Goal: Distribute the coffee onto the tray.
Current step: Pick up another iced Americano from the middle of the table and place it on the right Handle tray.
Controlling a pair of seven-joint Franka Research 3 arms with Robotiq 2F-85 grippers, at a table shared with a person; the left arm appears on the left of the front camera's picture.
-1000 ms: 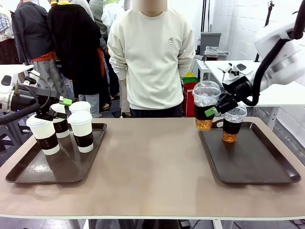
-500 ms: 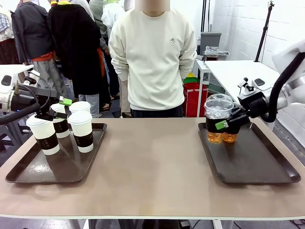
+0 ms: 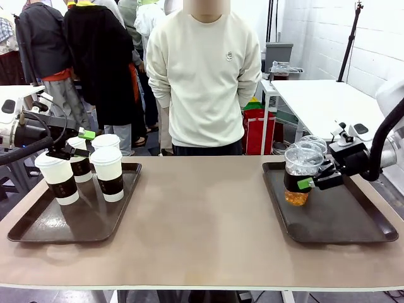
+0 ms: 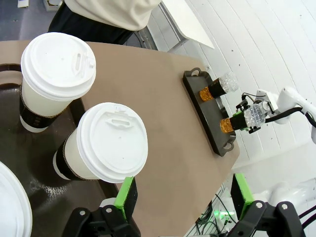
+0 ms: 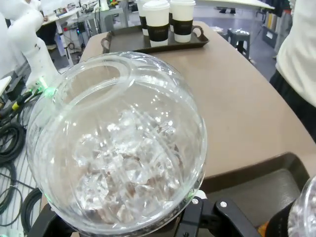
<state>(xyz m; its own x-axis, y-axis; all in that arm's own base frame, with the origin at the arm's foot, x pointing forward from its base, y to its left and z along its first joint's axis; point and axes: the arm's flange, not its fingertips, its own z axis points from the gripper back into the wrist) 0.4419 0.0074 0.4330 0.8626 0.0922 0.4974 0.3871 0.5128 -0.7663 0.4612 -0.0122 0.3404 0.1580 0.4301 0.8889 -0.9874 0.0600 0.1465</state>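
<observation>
While standing behind the big brown table point(image 3: 202, 233), watching: person in cream top point(image 3: 203, 76). Two dark trays, left tray point(image 3: 38, 230) with white paper cups point(image 3: 108, 173), right tray point(image 3: 341, 221) with a second clear cup point(image 4: 216, 89). Right gripper point(image 3: 314, 182) clamped tight round a clear iced coffee cup point(image 3: 299, 175), low over right tray. Left gripper point(image 4: 183, 195) spread wide beside white cups, gripping nothing.

Glossy clear plastic dome lid point(image 5: 118, 143); matt paper cups point(image 4: 101, 143); smooth dark tray point(image 3: 334, 221).

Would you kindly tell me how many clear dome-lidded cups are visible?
2, both over the right tray: one cup held in the right pincer, the other cup just behind it, mostly hidden.
</observation>
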